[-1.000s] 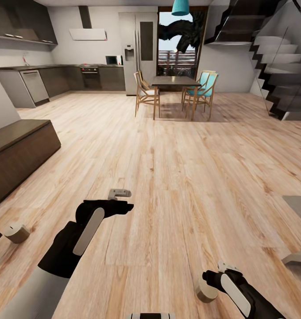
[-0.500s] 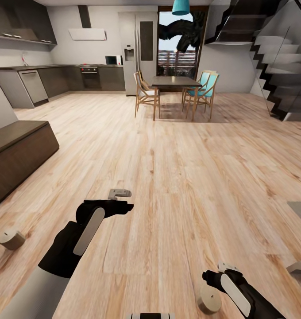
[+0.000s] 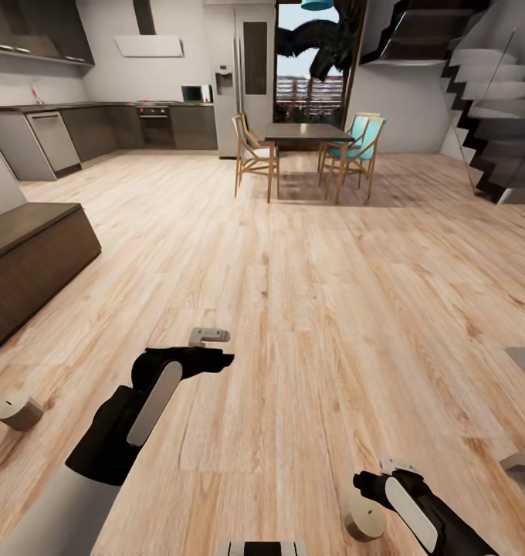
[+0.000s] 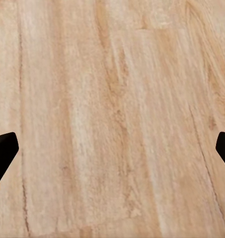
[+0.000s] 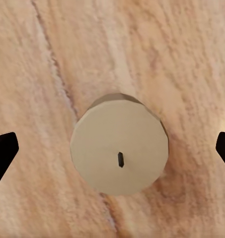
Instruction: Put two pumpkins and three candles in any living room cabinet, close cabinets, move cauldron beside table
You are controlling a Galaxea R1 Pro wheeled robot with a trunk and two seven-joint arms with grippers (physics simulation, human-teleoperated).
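In the head view the robot stands on a light wood plank floor (image 3: 309,293) in an open room, with both arms reaching forward and down. The left gripper (image 4: 112,148) hangs over bare planks; in its wrist view the two dark fingertips (image 4: 3,151) sit at opposite edges of the picture, spread wide, with nothing between them but floor. The right gripper (image 5: 112,153) is likewise wide open, its fingertips (image 5: 3,151) at the far edges of the wrist picture, and it holds nothing. Centred between them on the floor stands a candle (image 5: 119,151), a stubby beige cylinder seen from above with a small dark wick in the middle of its flat top; the same candle shows in the head view just beside the right arm's end (image 3: 364,517), near the lower edge. A second candle (image 3: 18,411) stands on the floor at the far left, well apart from the left arm (upright, its flat top facing up). Beyond it, along the left side, is one end of the long dark brown cabinet (image 3: 31,266), its front shut as far as can be seen. Further back are a dining table (image 3: 305,137) with wooden chairs, grey kitchen units along the wall, and a staircase (image 3: 490,108) at the right
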